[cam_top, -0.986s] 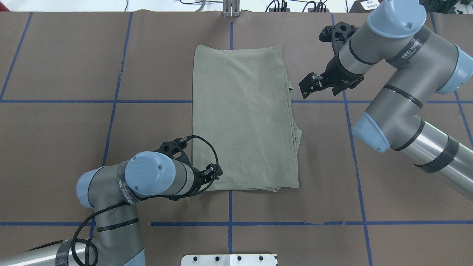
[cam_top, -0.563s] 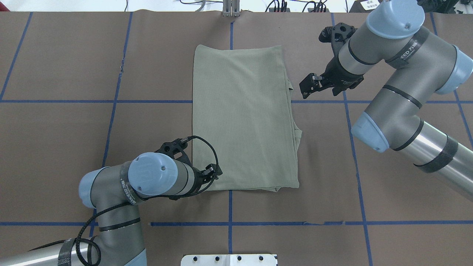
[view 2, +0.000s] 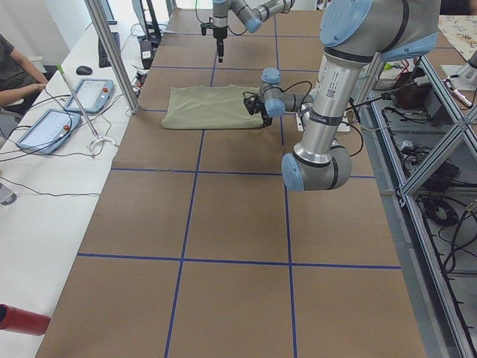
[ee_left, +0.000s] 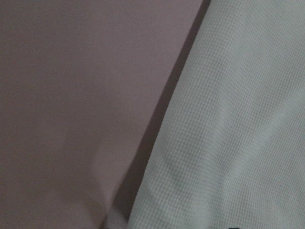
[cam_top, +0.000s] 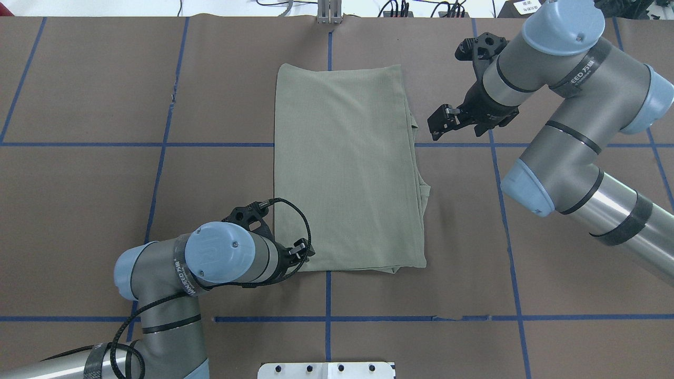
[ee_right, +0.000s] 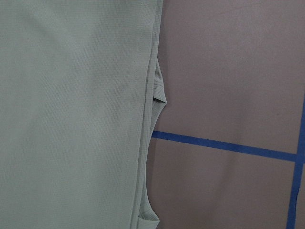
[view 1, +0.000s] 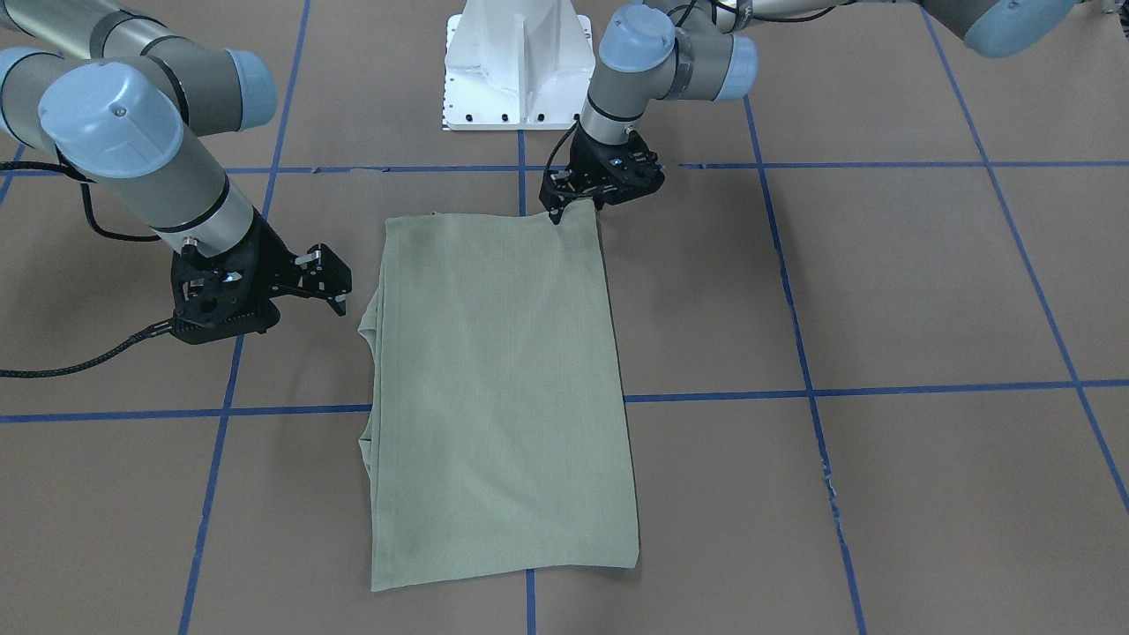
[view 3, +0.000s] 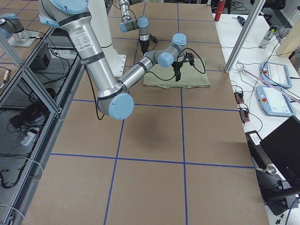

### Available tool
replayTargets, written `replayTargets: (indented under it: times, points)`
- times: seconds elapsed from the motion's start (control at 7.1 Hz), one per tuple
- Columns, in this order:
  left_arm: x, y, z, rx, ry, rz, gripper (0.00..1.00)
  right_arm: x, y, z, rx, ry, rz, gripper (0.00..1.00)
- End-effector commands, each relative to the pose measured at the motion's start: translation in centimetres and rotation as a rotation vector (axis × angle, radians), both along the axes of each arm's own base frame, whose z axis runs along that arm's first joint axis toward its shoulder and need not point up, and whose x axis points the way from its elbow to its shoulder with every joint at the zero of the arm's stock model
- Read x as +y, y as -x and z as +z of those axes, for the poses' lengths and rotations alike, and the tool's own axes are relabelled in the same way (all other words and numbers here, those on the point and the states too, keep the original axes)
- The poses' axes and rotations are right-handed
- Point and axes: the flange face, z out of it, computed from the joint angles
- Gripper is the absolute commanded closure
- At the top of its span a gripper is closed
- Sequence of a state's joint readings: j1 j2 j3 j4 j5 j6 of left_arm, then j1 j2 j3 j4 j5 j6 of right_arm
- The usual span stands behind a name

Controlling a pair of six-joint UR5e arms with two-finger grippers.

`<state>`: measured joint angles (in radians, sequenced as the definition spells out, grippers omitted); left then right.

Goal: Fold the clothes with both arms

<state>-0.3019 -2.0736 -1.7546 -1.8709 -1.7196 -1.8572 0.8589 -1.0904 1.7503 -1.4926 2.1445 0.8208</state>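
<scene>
The pale sage-green shirt (cam_top: 347,168) lies flat on the brown table, folded into a long rectangle; it also shows in the front view (view 1: 498,379). My left gripper (cam_top: 304,251) is low at the shirt's near left corner, and its jaws look open across that corner in the front view (view 1: 575,207). The left wrist view shows only the shirt's edge (ee_left: 238,119) close up. My right gripper (cam_top: 434,126) is open and empty, just off the shirt's right edge near the far end. The right wrist view looks down on that layered edge (ee_right: 152,95).
Blue tape lines (cam_top: 158,144) grid the brown table cover. The white pedestal base (view 1: 516,62) stands at the robot's side of the table. A metal post (cam_top: 329,13) stands at the far edge. Tablets (view 2: 93,93) lie on a side table.
My left arm has lowered slightly, with the gripper still at the shirt's near left corner. The right arm and the shirt have barely moved.
</scene>
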Motion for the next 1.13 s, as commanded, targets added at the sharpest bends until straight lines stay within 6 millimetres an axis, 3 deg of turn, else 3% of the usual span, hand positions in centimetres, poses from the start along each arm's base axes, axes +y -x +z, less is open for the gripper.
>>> replayTargets:
  times: [0.0,0.14,0.42,0.7,0.99]
  points:
    - [0.0,0.0,-0.1,-0.002,-0.002,0.001,0.4,-0.1,-0.1,0.0,0.0,0.0,0.002,0.0]
    - [-0.4,0.3,-0.2,0.001,-0.002,-0.006,0.46,-0.1,-0.1,0.0,0.0,0.0,0.002,0.0]
    - [-1.3,0.8,-0.1,-0.005,-0.003,-0.02,0.47,-0.1,-0.1,0.0,0.0,0.0,0.002,0.0]
    - [-1.2,0.9,-0.3,-0.007,-0.001,-0.02,0.59,-0.1,-0.1,0.0,0.0,0.0,0.002,0.0]
    - [-0.6,0.6,-0.7,-0.001,-0.002,-0.009,0.59,-0.1,-0.1,0.2,0.003,0.002,0.003,0.0]
